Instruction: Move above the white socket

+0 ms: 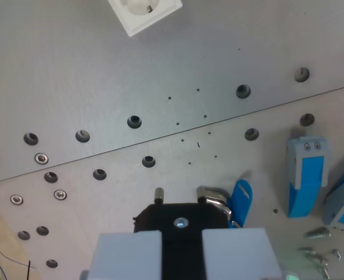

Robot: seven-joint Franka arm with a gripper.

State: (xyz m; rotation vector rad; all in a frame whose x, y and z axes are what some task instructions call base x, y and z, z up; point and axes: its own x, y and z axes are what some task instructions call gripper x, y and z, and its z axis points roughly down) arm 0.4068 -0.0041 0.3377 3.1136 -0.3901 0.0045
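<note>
The square white plastic socket (pixel 144 11) lies at the top edge of the wrist view, partly cut off, on the grey metal surface (pixel 102 76) dotted with bolt holes. The gripper (pixel 181 236) at the bottom is clamped on a black plug (pixel 181 217). Blue-and-grey plastic blocks (pixel 306 175) stand at the wrist view's right.

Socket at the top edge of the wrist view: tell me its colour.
White. The socket shows best in the wrist view, cut off by the top edge.
</note>
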